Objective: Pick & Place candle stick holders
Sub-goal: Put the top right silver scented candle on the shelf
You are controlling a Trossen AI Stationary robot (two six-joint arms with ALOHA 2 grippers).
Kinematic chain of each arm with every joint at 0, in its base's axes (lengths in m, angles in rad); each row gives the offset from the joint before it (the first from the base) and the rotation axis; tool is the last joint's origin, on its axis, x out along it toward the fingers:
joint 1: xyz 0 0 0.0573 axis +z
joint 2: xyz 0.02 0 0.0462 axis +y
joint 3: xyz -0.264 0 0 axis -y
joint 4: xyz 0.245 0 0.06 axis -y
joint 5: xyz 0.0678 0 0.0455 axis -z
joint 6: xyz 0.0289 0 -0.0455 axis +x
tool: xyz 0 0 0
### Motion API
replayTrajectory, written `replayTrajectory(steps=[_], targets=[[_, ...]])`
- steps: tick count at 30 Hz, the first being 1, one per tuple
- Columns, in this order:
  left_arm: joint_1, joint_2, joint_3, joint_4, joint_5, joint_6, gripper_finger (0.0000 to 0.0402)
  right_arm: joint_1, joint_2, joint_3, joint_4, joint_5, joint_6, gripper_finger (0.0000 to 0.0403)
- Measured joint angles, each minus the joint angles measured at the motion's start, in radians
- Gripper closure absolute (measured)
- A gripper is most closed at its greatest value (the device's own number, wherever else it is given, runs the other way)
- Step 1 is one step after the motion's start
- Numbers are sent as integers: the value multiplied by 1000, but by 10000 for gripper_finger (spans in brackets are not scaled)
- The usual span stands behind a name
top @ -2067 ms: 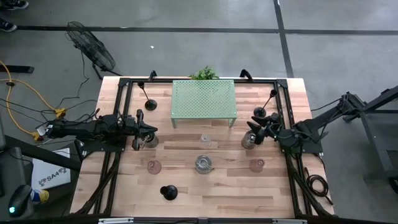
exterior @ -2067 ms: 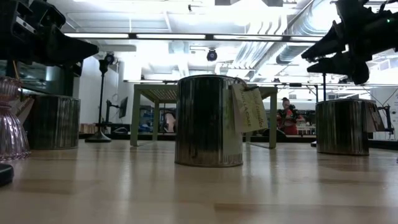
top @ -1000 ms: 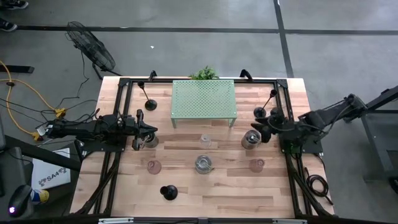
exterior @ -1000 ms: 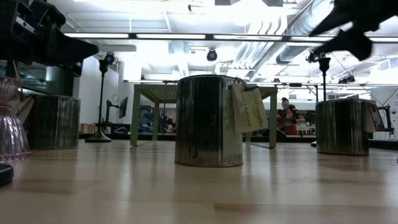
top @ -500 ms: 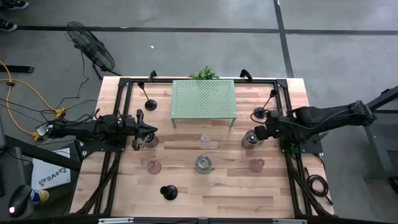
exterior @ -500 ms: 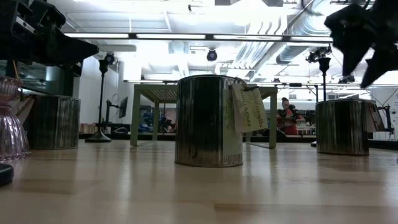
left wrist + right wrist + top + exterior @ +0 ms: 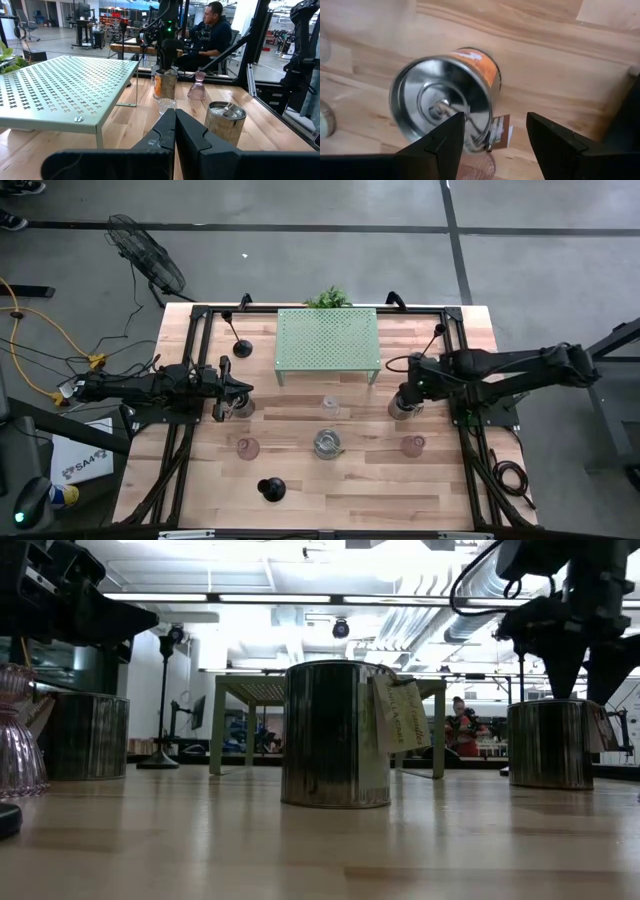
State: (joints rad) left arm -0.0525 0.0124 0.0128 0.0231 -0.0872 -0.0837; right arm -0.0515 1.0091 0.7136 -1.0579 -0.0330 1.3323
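three silver cups [image 7: 327, 444], three black holders [image 7: 271, 490], two pink [image 7: 247, 448]

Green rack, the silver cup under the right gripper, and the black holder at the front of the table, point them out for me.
green rack [image 7: 328, 337], high view, middle of its perforated top
silver cup [image 7: 442, 109], right wrist view, inside its open mouth
black holder [image 7: 271, 490], high view, its round base

Three shiny silver cups stand upright: one at centre left [image 7: 240, 407], one low in the middle [image 7: 327, 444], one at centre right [image 7: 401, 406], open-topped with an orange label. Two pink glass holders sit lower left [image 7: 247, 448] and lower right [image 7: 412, 446]; a clear glass one [image 7: 329, 406] stands at centre. Black slim-stemmed holders stand upper left [image 7: 241, 346], upper right [image 7: 416, 361] and bottom left [image 7: 271, 490].
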Motion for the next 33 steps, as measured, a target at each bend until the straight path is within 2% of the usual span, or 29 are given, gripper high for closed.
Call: replayTrajectory(steps=[10, 24, 33], targets=[[0, 0, 0, 0, 0, 0, 402, -50, 40, 0, -2, 8, -32, 197], [0, 0, 0, 0, 0, 0, 402, -50, 118, 6, -8, 2, -58, 197], [0, 0, 0, 0, 0, 0, 402, -49, 120, -2, -1, 13, -172, 197]])
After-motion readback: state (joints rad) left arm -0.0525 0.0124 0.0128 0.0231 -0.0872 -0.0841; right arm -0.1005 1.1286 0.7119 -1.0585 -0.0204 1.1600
